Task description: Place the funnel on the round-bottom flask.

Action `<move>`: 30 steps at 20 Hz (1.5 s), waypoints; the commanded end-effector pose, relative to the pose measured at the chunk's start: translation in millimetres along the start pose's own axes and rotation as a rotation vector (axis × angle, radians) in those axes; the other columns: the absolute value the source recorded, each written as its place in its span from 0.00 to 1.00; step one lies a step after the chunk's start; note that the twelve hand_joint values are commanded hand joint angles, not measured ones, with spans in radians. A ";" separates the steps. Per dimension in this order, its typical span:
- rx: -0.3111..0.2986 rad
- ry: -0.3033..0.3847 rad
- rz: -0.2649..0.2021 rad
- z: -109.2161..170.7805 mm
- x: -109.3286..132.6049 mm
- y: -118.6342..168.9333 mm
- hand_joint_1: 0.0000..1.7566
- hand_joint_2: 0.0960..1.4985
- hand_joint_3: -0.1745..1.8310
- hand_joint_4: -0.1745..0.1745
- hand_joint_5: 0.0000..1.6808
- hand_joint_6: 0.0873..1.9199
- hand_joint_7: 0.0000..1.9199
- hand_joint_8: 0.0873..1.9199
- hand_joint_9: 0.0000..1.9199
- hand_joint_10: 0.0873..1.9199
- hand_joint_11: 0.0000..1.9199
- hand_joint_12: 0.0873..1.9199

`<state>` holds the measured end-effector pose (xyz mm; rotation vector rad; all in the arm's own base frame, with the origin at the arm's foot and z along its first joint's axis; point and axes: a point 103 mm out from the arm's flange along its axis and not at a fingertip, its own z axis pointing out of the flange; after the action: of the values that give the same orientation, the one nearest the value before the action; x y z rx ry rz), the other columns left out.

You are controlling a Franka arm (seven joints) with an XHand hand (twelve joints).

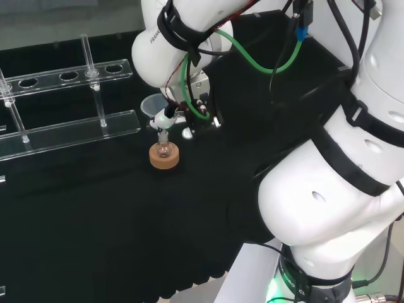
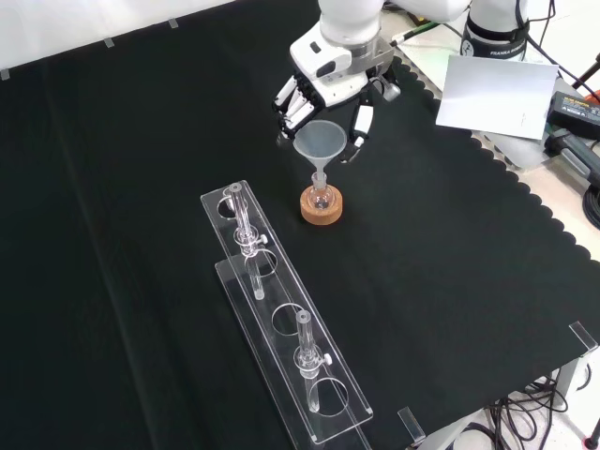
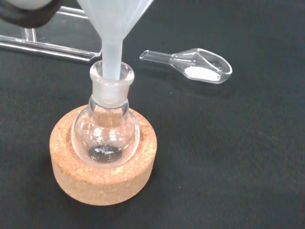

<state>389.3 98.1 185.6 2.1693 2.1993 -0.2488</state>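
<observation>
A clear round-bottom flask (image 2: 321, 198) stands upright in a cork ring (image 2: 322, 214) near the middle of the cloth. The translucent funnel (image 2: 319, 141) is upright over it, and the wrist view shows the funnel (image 3: 112, 28) with its stem inside the neck of the flask (image 3: 106, 133). The hand (image 2: 333, 70) comes down from above, with fingers (image 2: 292, 105) on one side of the cone and the thumb on the other, curled round it. In the head view the funnel (image 1: 151, 104) sits just left of the hand (image 1: 202, 113), above the flask (image 1: 163, 150). The dark cloth shows through the flask's bottom.
A clear two-tier rack (image 2: 281, 319) holding glass tubes lies in front of the flask in the front view, and to the left as the rack (image 1: 69, 129) in the head view. A clear scoop (image 3: 200, 67) with white powder lies near the flask. White paper (image 2: 492, 94) lies at the cloth's far right edge.
</observation>
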 end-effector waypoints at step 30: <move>0.023 0.017 -0.065 26.4 -1.3 -1.1 0.44 0.44 0.35 0.23 0.22 0.15 0.25 0.41 0.42 0.32 0.27 0.66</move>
<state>387.0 92.7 160.6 2.1222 2.2859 -0.2537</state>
